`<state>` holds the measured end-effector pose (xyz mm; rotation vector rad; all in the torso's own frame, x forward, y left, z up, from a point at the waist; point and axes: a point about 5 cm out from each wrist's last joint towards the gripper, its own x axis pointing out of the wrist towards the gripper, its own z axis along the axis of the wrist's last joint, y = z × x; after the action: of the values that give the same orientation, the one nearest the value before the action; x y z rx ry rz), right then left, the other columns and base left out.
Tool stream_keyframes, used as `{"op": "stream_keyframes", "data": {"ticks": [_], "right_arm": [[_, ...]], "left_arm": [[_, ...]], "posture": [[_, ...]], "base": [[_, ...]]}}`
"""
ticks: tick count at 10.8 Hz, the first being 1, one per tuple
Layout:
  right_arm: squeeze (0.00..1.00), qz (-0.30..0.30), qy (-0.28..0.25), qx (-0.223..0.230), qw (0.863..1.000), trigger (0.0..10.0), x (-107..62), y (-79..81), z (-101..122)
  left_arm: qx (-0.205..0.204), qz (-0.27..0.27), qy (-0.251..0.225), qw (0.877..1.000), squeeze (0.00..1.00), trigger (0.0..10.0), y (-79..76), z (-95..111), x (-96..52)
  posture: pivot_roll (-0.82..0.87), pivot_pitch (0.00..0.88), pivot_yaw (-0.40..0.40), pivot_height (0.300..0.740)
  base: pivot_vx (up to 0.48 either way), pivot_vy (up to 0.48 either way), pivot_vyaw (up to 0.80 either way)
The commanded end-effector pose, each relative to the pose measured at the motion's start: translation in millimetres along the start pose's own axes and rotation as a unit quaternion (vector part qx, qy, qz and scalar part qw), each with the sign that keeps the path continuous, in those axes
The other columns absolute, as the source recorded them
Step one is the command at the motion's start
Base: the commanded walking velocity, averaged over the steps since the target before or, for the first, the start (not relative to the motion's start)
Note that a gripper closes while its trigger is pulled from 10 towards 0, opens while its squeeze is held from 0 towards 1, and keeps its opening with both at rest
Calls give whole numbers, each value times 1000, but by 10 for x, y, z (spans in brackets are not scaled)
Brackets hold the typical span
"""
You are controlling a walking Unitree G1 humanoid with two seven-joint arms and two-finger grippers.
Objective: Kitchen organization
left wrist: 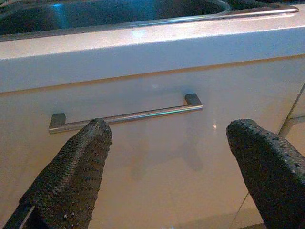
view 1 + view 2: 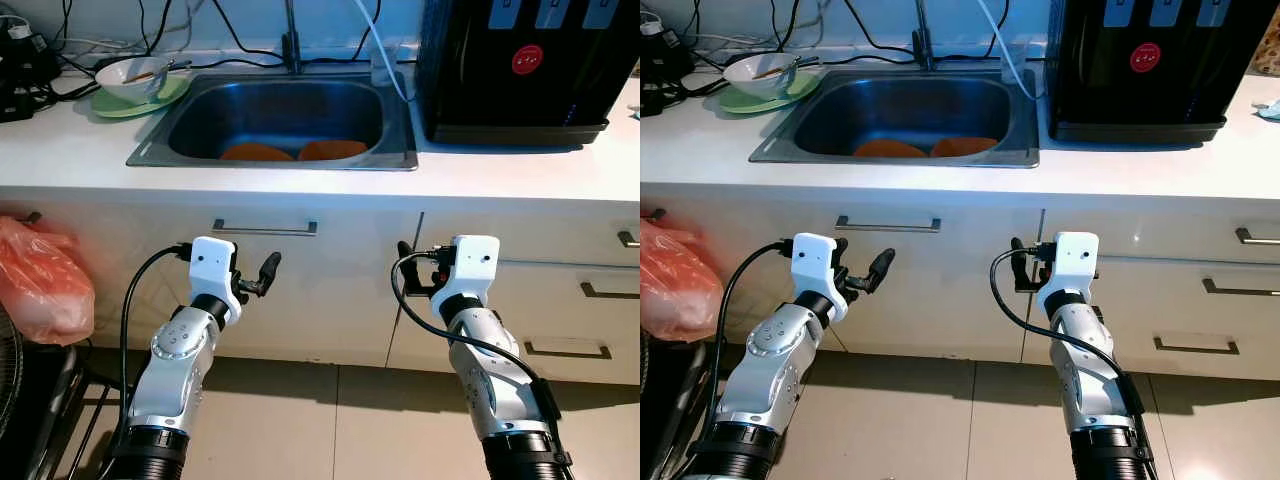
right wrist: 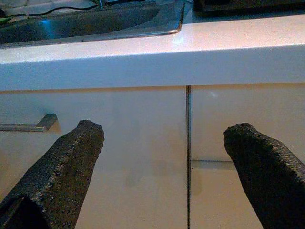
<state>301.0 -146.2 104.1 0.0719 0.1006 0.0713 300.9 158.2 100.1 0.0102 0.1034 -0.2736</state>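
White countertop (image 2: 300, 180), steel sink (image 2: 280, 115), cabinet fronts (image 2: 330, 290), tiled floor (image 2: 350, 420)

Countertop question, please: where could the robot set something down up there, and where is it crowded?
Bare white counter runs in front of the sink and before the black dispenser. The back left corner is crowded: bowl on green plate, cables. The sink holds orange items.

Brushed steel sink (image 2: 390, 120), glossy white counter (image 2: 520, 170), metal handle (image 1: 126, 116).
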Motion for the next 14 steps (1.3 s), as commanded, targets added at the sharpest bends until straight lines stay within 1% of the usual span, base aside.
{"op": "stream_keyframes", "data": {"ticks": [1,4,6,8,10,11,12,13,14], "right_arm": [[0,-2,-5,6,1000,10000,6,7,19],[0,-3,-6,3,1000,10000,6,2,22],[0,3,-14,-8,1000,10000,4,-6,65],[0,13,-22,-22,999,10000,3,-10,149],[0,43,-11,-43,998,10000,-55,24,141],[0,53,-11,-48,997,10000,-53,44,152],[0,63,-15,-48,997,10000,-29,69,201],[0,68,-23,-48,996,10000,22,109,271],[0,64,-36,-38,997,10000,53,154,341]], "left_arm": [[-1,-4,8,1000,0,10000,18,-19,1],[0,-3,8,1000,0,10000,27,-19,14],[-10,17,-6,1000,0,10000,59,50,87],[-14,10,-14,1000,0,10000,-34,64,111],[-39,26,-16,999,0,10000,-103,-7,72],[-41,28,-20,999,0,10000,-137,-6,73],[-46,26,-29,998,0,10000,-177,25,91],[-45,29,-42,998,0,10000,-175,109,129],[-46,26,-53,997,0,10000,-171,205,165]], "posture": [[-39,0,93,740],[-41,0,95,740],[-42,0,92,740],[-54,0,63,740],[-45,0,6,740],[-41,0,-3,740],[-29,0,-13,740],[-22,0,-8,740],[-23,0,5,740]], "base": [[0,0,0],[0,0,0],[0,0,0],[0,0,0],[0,0,0],[0,0,0],[0,0,0],[0,0,0],[0,0,0]]}}
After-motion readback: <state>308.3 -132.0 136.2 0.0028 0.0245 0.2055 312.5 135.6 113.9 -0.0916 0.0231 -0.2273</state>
